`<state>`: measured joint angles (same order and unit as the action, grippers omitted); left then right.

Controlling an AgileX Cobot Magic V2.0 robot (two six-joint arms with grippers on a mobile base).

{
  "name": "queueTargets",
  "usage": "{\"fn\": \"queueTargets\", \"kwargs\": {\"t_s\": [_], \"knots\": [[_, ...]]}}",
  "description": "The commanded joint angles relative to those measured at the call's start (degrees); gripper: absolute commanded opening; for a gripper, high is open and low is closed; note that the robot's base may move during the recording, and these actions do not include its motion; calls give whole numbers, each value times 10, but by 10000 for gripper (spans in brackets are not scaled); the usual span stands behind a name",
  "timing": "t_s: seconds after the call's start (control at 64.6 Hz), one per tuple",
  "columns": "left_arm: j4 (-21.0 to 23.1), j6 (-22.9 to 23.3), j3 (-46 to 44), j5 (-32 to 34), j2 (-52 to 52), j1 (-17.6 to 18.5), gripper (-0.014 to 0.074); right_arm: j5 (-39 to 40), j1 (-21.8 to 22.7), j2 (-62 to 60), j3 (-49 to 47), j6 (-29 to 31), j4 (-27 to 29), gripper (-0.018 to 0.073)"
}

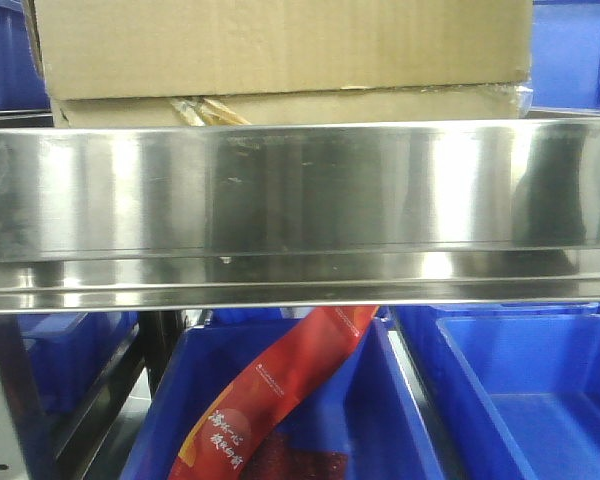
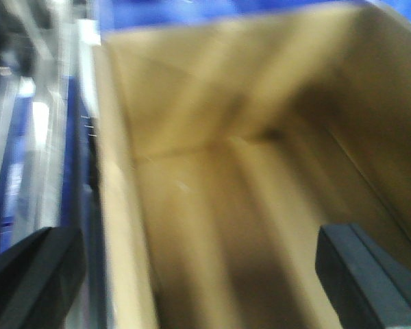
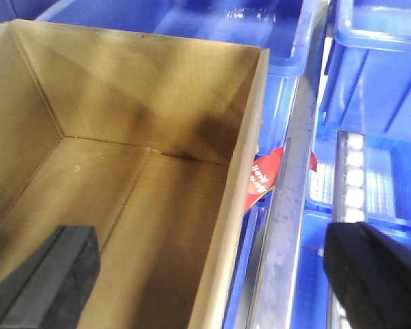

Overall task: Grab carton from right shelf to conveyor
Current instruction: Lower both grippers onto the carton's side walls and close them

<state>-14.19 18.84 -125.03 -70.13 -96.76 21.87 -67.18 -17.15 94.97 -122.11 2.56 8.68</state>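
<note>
Carton [image 3: 133, 199] wall inside wide-spread right gripper [image 3: 209, 277]

The carton [image 1: 280, 50] is cut off by the top edge of the front view, and the steel rail [image 1: 300, 200] hides its bottom edge and the upper end of the red packet [image 1: 270, 400]. The left wrist view is all blurred. The left gripper [image 2: 202, 274] and the right gripper [image 3: 212, 274] are both cut off by the lower edge.

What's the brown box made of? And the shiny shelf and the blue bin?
Box: cardboard, dull brown, with fold creases and a raw cut edge. Shelf: shiny metal, probably steel; it reflects like a mirror. Bin: likely plastic, smooth, evenly blue, slightly glossy.
</note>
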Motion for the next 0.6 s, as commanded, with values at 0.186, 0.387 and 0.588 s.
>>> {"fn": "queueTargets", "kwargs": {"t_s": [0.186, 0.387, 0.588], "knots": [[37, 10, -21, 2, -42, -45, 579, -21, -9, 64, -36, 5, -7, 561], [35, 7, -21, 2, -83, -45, 579, -27, -9, 97, -36, -10, -55, 561], [37, 7, -21, 2, -114, -50, 579, -19, -8, 116, -36, -10, -53, 561]]}}
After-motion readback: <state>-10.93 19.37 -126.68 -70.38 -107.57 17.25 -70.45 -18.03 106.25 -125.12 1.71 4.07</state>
